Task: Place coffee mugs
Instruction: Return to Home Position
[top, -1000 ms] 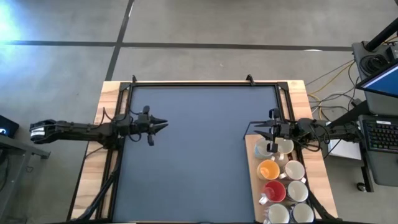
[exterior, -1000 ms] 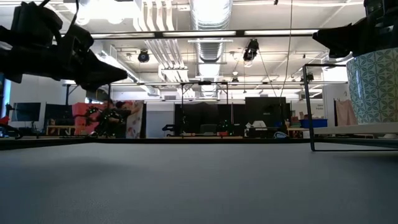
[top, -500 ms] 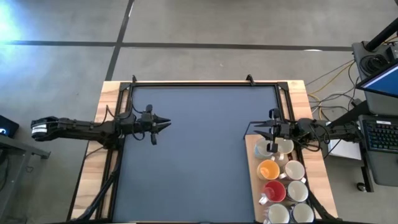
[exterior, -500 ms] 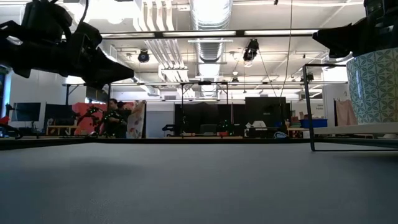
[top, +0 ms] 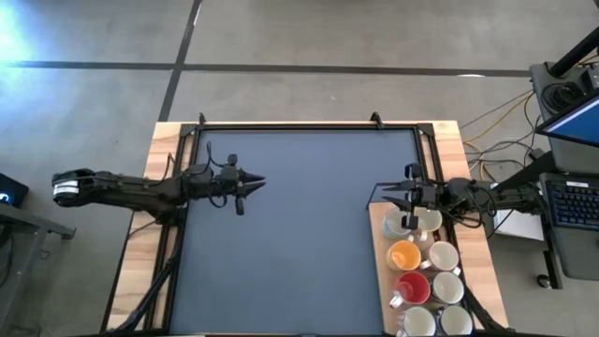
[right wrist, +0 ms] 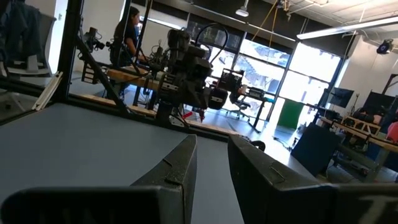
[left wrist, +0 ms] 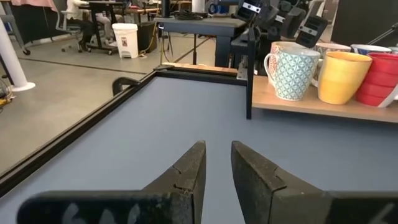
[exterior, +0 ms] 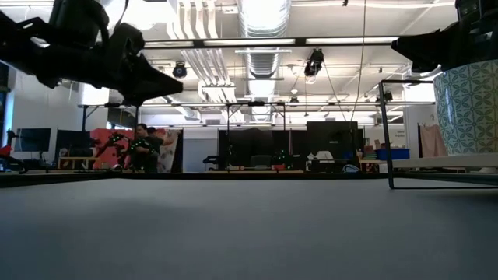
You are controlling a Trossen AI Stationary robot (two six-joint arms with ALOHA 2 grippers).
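Note:
Several coffee mugs stand upright in two rows on a wooden board (top: 379,245) at the table's right edge: a teal-patterned one (top: 395,223), an orange one (top: 404,255), a red one (top: 413,287) and white ones (top: 443,256). The left wrist view shows the patterned mug (left wrist: 292,71), the orange mug (left wrist: 342,74) and the red mug (left wrist: 379,78) far ahead. My left gripper (top: 260,182) (left wrist: 217,152) hangs slightly open over the table's left half, pointing right. My right gripper (top: 386,194) (right wrist: 211,146) hovers slightly open above the board's far end, pointing left.
A thin black wire frame (exterior: 387,132) (left wrist: 250,74) stands at the board's far inner corner, beside the patterned mug (exterior: 467,109). Black rails (top: 309,125) border the dark grey mat (top: 299,243). Beyond the table, a person (exterior: 142,148) is among desks.
My left gripper has moved toward the table's right edge and risen a little, staying slightly open. My right gripper and the mugs have kept still.

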